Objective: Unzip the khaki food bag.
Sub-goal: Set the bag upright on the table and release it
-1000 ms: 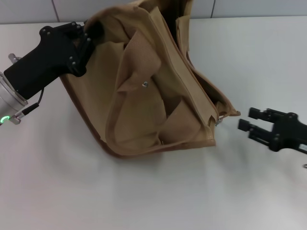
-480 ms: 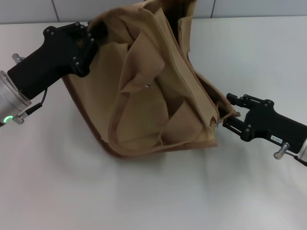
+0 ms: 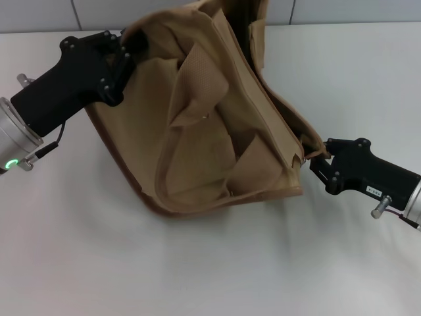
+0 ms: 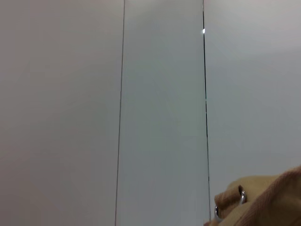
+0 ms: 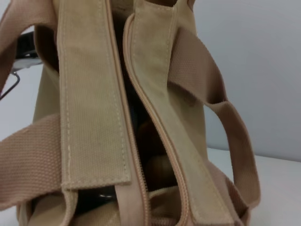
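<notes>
The khaki food bag lies on its side on the white table, its zippered top facing right. My left gripper is shut on the bag's far left corner. My right gripper is at the bag's near right corner, at the zipper's end. The right wrist view looks along the bag's top: the zipper shows a dark gap between its sides, with a webbing handle beside it. The left wrist view shows only a bit of tan fabric with a silver ring.
A grey panelled wall runs behind the table's far edge. Bare tabletop lies in front of the bag and to its right.
My right gripper has moved left from the table's right side to the bag's near right corner. The bag's lower edge and folds have shifted slightly right. The left gripper has barely moved.
</notes>
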Motion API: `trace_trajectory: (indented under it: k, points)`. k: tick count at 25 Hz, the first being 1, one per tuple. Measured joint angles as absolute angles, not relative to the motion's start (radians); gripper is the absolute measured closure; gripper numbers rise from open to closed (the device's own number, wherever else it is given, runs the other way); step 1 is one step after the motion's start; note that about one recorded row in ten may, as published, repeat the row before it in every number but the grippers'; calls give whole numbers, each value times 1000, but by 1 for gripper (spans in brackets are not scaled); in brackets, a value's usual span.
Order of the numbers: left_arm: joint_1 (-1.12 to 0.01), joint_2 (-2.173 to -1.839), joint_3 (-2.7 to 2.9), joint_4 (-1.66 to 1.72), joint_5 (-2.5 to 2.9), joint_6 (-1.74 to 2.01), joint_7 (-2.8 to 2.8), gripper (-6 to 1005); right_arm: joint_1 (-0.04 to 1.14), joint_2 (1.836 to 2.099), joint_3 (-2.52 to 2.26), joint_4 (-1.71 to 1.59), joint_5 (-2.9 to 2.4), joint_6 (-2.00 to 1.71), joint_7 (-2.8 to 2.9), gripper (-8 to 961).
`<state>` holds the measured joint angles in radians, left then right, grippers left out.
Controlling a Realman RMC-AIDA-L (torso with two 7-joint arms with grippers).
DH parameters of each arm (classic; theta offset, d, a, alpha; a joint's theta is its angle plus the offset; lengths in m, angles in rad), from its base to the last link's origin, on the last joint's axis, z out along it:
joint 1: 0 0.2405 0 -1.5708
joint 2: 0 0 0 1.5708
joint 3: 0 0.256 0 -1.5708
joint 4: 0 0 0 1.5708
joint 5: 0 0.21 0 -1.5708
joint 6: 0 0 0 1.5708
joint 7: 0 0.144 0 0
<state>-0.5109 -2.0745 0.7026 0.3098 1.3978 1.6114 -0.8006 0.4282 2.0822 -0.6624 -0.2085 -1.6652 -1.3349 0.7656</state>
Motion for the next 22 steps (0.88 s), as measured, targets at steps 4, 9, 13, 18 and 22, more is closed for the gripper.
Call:
trace_trajectory:
  k: [4, 9, 13, 18, 22]
  points:
    - [-505, -2074, 703, 310, 1400, 1617, -802, 834, 424, 2081, -659, -209, -1665, -1368, 774, 713]
    - [-493, -2072, 704, 296, 1405, 1624, -815, 833, 407, 2073, -651, -258, -1662, -1482, 888, 849]
    - [-472, -2069, 709, 277, 1411, 1640, -816, 832, 396, 2064, -624, -326, -1662, -1592, 1016, 890]
    - [-437, -2069, 731, 276, 1414, 1662, -844, 831, 404, 2037, -593, -377, -1662, -1718, 1192, 863]
    - [-412, -2069, 726, 275, 1406, 1676, -895, 830, 422, 2020, -595, -450, -1664, -1780, 1324, 841]
